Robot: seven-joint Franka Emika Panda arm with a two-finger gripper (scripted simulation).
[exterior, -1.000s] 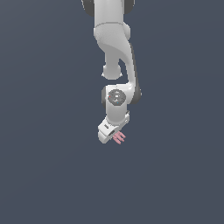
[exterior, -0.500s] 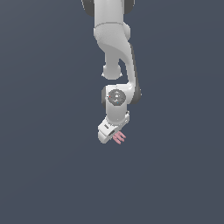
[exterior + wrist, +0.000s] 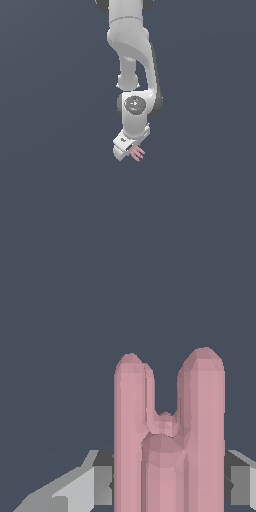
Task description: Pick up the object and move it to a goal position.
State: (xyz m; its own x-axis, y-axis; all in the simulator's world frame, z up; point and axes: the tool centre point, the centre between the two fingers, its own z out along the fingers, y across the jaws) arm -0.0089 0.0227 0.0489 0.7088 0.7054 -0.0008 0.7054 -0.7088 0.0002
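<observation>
No readable writing or brand marks anywhere; only a round grey disc with a faint unreadable pattern sits on the wrist joint, centre of the exterior view.

White arm (image 3: 131, 55) comes down from the top centre of the exterior view and ends in the hand (image 3: 134, 151), slightly below frame centre. Background is flat dark blue-grey all round; no desk edge can be made out.

Object (image 3: 138, 153) is pale pink, several thin parallel rods, much narrower than the hand. In the exterior view it sticks out of the hand's lower end, just below and right of frame centre, long axis tilted, free ends pointing down and toward the exterior view's right. Nothing is touching it besides the hand.

Wrist view: object (image 3: 167, 441) fills the lower centre-right of the frame, close to the camera. Two tall rounded rods stand side by side with a gap between them, a shorter rounded one in front low down, a small lump joining them in the gap. Long axis runs away from the camera; rounded tips point away from the hand. Grey finger (image 3: 80, 488) parts show on both sides of the pink base, at the lower left and lower right of the frame.

Hand is closed on the object, holding it by its near end.
</observation>
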